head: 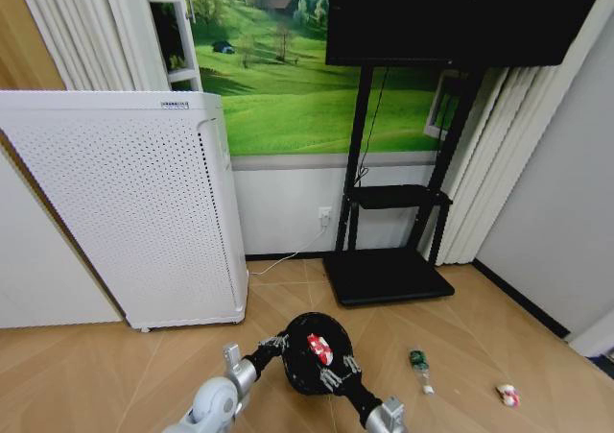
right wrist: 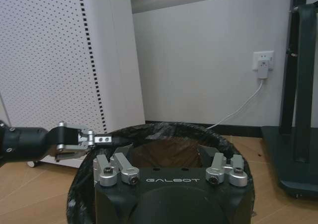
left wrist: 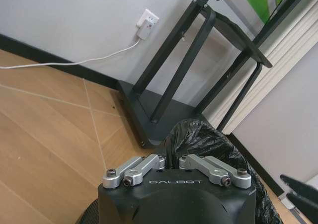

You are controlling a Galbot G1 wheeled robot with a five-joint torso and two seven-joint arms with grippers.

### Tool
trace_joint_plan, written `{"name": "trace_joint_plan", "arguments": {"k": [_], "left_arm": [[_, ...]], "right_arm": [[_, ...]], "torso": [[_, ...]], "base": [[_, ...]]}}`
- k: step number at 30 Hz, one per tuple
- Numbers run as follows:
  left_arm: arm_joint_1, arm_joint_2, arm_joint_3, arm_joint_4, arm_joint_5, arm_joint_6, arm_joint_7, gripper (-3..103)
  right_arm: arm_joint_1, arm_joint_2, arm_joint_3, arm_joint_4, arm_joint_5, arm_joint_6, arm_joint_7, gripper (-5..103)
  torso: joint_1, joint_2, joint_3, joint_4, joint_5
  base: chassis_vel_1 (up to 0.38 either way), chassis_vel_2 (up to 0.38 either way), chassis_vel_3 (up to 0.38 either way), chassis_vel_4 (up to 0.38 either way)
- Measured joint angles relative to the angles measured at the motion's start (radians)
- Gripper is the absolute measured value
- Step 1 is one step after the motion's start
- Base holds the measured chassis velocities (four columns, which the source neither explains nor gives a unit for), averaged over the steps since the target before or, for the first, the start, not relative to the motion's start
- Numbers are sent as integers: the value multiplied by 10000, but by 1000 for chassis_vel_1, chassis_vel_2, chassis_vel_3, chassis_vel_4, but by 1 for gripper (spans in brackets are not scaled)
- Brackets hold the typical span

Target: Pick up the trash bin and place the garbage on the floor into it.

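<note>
Small round black wire bin [head: 309, 354] with crinkly black bag, held off wood floor [head: 460, 327], light and bendy, pinched at rim by left end effector [head: 275, 342], red-and-white can [head: 318, 348] inside.

Both hands' fingertips are hidden by the trash bin [head: 309, 354] rim; the bin's base is hidden too

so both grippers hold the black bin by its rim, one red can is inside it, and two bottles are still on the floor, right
Not quite. The head view shows one green bottle and one red-and-white can on the floor, not two bottles. Only the left gripper holds the bin, a red can inside.
</note>
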Motion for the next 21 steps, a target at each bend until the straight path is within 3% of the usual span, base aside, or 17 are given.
{"name": "trace_joint_plan", "arguments": {"k": [4, 8, 10, 11, 12, 14, 21], "left_arm": [[397, -243, -419, -115, 332, -38, -147, 7], [594, -371, -709, -210, 425, -42, -242, 7], [1164, -599, -1693, -580, 458, -39, -438, 7], [1756, -597, -2756, -931, 422, -25, -452, 7], [1756, -597, -2756, -931, 422, -25, -452, 7], [2533, -572, -4003, -1280, 281, -22, -311, 7], [3420, -893, -5166, -1680, 236, -29, -192, 7]], "right_arm": [[-44, 173, 184, 85, 252, 269, 149, 91], [-28, 285, 316, 131, 457, 322, 168, 96], [81, 396, 783, 240, 1115, 223, 414, 100], [129, 274, 1132, 257, 1307, 16, 518, 100], [129, 274, 1132, 257, 1307, 16, 518, 100], [145, 227, 1356, 269, 1441, -71, 534, 100], [-17, 198, 1497, 293, 1367, -54, 529, 100]], "torso": [[0, 0, 0, -4, -1], [0, 0, 0, -3, -1], [0, 0, 0, 1, -2], [0, 0, 0, 3, 0], [0, 0, 0, 3, 0], [0, 0, 0, 3, 0], [-1, 0, -1, 1, -2]], "base": [[0, 0, 0, 0], [0, 0, 0, 0], [0, 0, 0, 0], [0, 0, 0, 0], [0, 0, 0, 0], [0, 0, 0, 0], [-49, -46, 44, 29]]}}
